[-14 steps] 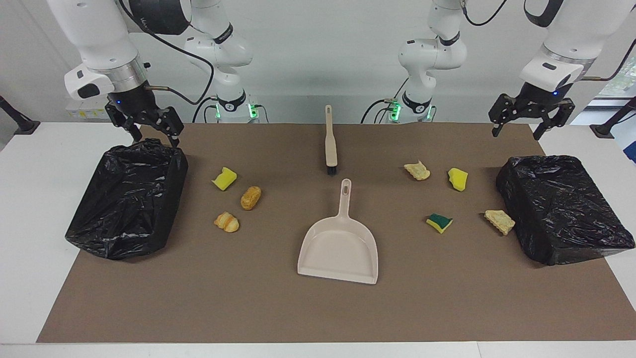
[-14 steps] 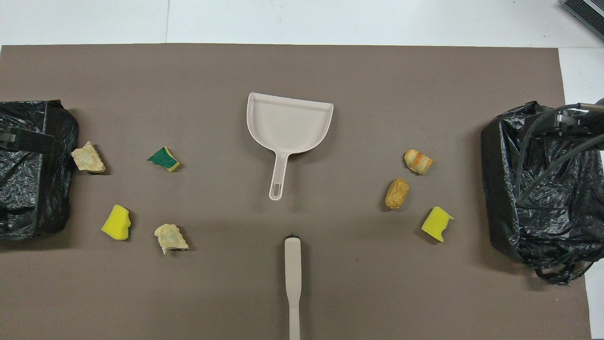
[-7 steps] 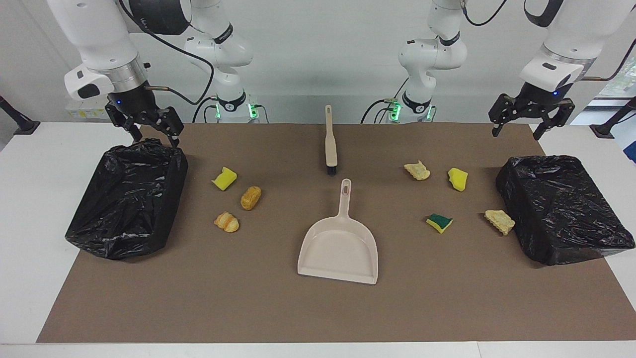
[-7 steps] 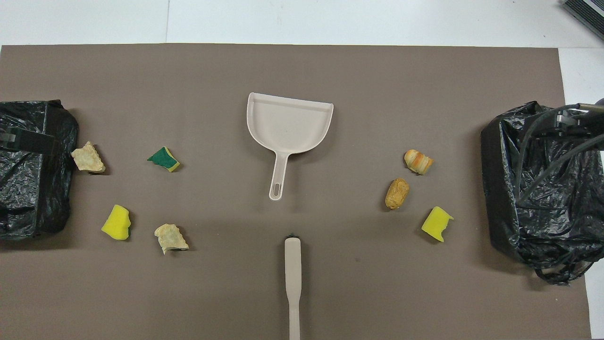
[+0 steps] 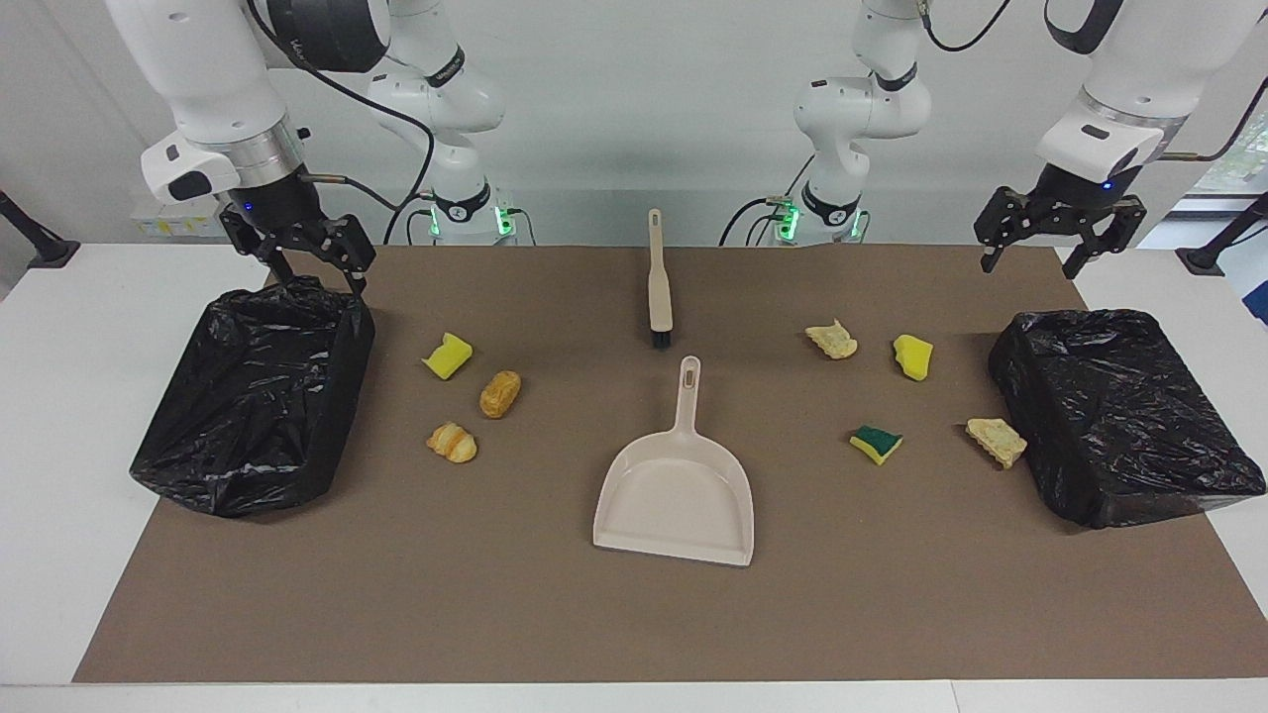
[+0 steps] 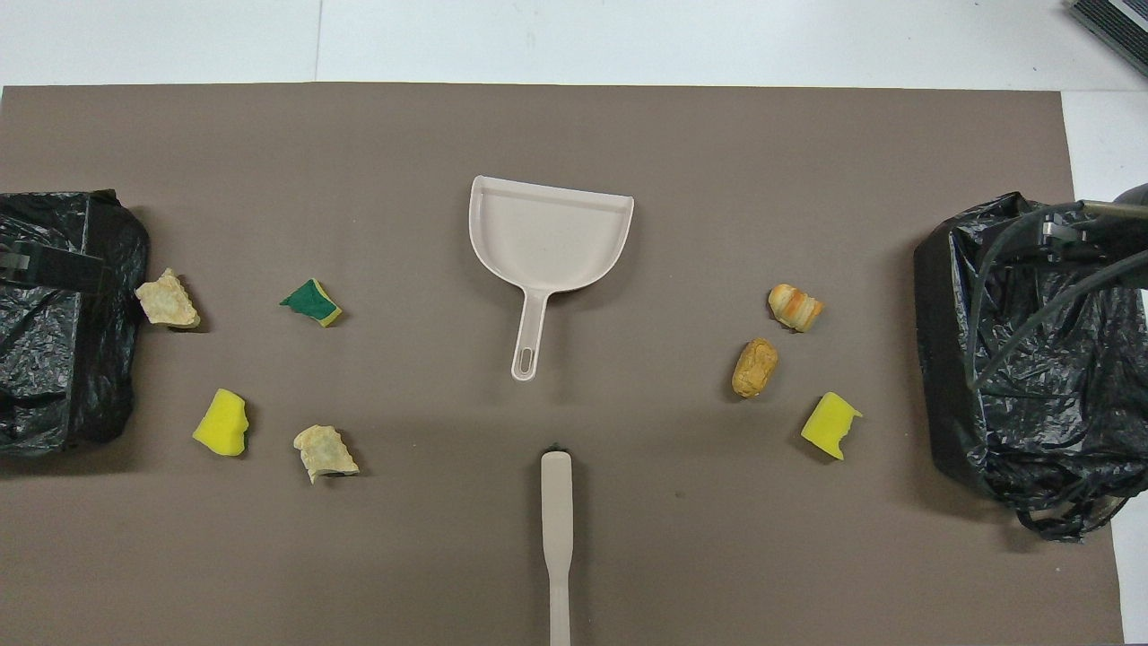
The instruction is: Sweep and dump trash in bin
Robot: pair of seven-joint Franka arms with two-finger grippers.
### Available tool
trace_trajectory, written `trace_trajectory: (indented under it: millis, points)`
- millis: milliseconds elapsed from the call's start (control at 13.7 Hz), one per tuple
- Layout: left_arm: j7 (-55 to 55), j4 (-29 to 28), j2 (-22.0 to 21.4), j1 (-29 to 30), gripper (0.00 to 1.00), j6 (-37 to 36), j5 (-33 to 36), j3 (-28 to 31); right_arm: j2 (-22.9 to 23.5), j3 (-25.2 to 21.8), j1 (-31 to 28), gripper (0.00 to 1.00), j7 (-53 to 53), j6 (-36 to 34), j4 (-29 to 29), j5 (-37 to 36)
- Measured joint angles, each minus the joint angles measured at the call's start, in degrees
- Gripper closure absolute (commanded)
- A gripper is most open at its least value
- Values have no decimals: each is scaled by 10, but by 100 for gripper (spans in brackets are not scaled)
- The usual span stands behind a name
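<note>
So we see seven bits of trash scattered on the brown mat [image 5: 634, 614], in two clusters either side of the dustpan [image 5: 676, 495].

Toward the right arm's end: a yellow sponge chunk [image 5: 448, 356], a golden-brown bread roll [image 5: 500, 393] and a striped pastry piece [image 5: 452, 442]. The roll is oblong, and its long axis runs roughly toward and away from the robots, slightly tilted.

Toward the left arm's end: a pale crumbly pastry bit [image 5: 831, 340], another yellow sponge chunk [image 5: 913, 356], a sponge piece with a green face [image 5: 876, 443] turned up, and a second pale pastry bit [image 5: 997, 441] just beside the black bin [image 5: 1119, 426] there.

The brush [image 5: 658, 282] lies nearer the robots than the dustpan, bristle end toward the pan's handle.

We see the right gripper [image 5: 307, 259] over the robot-side edge of the other black bin [image 5: 258, 396], fingers spread, holding nothing. The left gripper [image 5: 1050, 238] hangs above its corner of the mat, also spread and empty.
</note>
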Motion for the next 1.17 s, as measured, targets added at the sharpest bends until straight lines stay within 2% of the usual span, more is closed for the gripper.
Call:
trace_trajectory:
  millis: [1166]
  points:
    - [0, 0, 0, 0, 0, 0, 0, 0, -4, -2, -16, 0, 0, -6, -7, 0]
